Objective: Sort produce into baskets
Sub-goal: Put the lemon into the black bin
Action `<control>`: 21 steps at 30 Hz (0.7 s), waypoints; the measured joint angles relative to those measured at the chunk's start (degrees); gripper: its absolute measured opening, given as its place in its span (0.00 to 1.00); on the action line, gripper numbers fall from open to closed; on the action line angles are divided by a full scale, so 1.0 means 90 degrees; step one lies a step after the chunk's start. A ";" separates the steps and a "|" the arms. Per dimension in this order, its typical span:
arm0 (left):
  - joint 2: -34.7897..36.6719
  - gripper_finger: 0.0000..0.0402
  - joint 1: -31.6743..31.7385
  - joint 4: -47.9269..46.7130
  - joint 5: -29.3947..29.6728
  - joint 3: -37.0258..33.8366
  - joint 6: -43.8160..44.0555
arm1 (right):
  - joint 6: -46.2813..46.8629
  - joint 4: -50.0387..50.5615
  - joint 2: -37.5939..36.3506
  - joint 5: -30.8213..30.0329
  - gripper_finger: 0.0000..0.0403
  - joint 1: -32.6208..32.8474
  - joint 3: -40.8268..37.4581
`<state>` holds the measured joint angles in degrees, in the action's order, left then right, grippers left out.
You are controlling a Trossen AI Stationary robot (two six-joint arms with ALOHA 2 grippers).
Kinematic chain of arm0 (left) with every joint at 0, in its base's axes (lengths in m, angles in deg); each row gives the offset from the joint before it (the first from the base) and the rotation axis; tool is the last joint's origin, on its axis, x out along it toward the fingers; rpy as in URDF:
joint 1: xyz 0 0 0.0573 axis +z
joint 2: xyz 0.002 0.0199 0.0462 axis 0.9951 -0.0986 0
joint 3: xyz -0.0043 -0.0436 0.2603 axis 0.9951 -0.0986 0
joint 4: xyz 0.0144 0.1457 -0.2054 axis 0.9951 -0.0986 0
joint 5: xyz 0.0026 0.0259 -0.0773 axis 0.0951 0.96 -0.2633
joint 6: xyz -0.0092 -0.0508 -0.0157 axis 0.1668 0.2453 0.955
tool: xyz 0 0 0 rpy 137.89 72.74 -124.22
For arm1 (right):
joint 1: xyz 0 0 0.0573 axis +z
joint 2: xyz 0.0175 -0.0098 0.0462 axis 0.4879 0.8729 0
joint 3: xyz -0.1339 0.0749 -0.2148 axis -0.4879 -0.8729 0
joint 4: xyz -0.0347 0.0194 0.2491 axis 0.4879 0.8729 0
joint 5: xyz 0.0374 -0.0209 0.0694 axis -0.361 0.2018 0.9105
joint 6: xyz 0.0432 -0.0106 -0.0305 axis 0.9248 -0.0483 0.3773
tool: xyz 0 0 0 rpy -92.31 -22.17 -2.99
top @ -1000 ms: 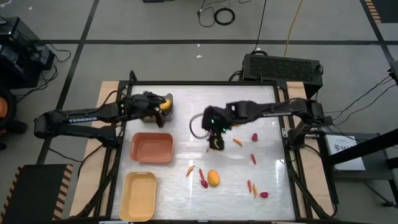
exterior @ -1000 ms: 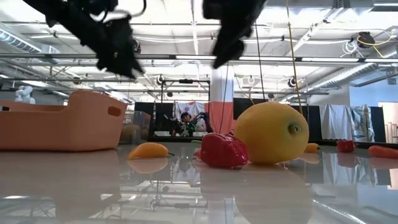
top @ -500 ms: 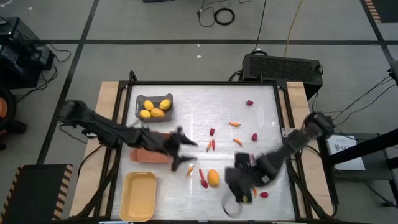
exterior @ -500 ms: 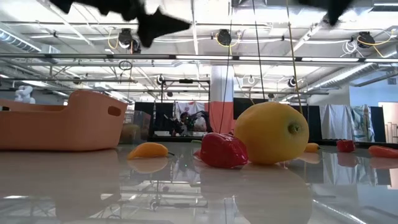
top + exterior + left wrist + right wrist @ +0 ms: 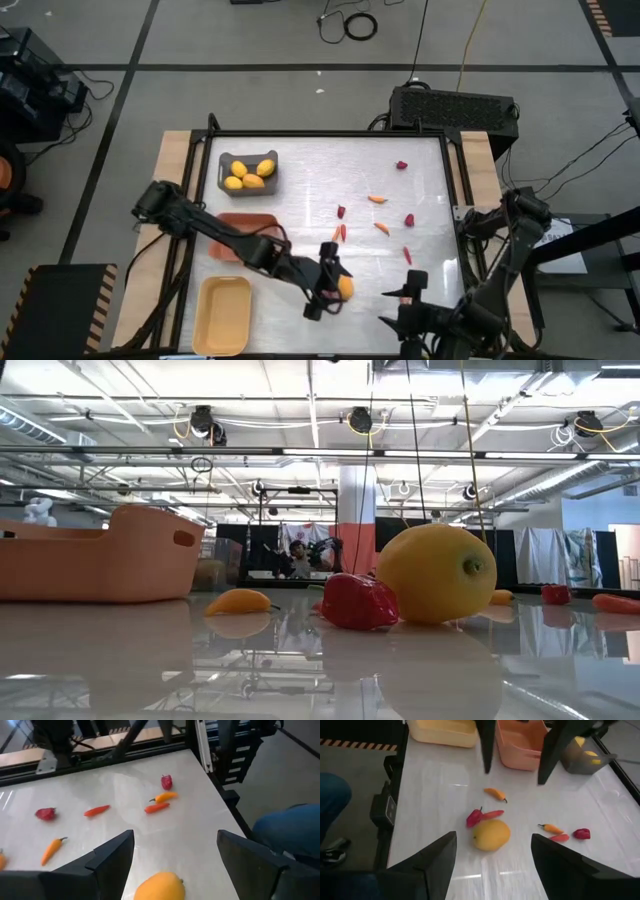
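I had the left gripper (image 5: 322,283) hanging above the lemon (image 5: 344,287) near the table's front edge, jaws spread wide and empty. I judged it best to centre both fingers around the fruit's middle before lowering. The right gripper (image 5: 404,305) waited nearby, also spread. Farther back, the grey basket (image 5: 249,171) already held four lemons.

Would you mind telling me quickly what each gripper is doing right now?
Left gripper: open, holding nothing, poised over the lemon.
Right gripper: open, empty, near the table's front edge.
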<state>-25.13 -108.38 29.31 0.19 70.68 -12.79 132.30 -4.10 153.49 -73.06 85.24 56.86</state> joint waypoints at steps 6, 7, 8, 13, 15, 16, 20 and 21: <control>-0.0582 0.73 0.0021 0.0034 -0.0084 0.0144 -0.0268 | -0.0023 0.0003 0.0000 -0.0050 0.61 0.0008 0.0000; -0.0663 0.73 0.0034 0.0082 -0.0184 0.0144 -0.0312 | -0.0046 0.0003 0.0000 -0.0057 0.61 -0.0007 0.0000; -0.0726 0.73 0.0041 0.0105 -0.0349 0.0144 -0.0408 | -0.0058 0.0006 0.0000 -0.0072 0.61 -0.0025 0.0000; -0.0925 0.73 0.0025 0.0290 -0.0900 0.0152 -0.0754 | -0.0069 0.0028 0.0000 -0.0072 0.61 -0.0121 0.0000; -0.0938 0.73 0.0026 0.0290 -0.0921 0.0152 -0.0832 | -0.0069 0.0030 0.0000 -0.0070 0.61 -0.0157 0.0000; -0.0937 0.73 0.0030 0.0295 -0.0920 0.0152 -0.0898 | -0.0069 0.0028 0.0000 -0.0070 0.61 -0.0180 0.0000; -0.0935 0.73 0.0034 0.0294 -0.0919 0.0152 -0.0932 | -0.0042 0.0028 0.0000 -0.0067 0.61 -0.0191 0.0002; -0.0935 0.73 0.0039 0.0297 -0.0919 0.0152 -0.0938 | -0.0039 0.0025 0.0000 -0.0067 0.61 -0.0190 0.0002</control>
<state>-33.55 -108.03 31.98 -8.08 72.05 -21.24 131.94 -3.87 153.49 -73.66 83.53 56.89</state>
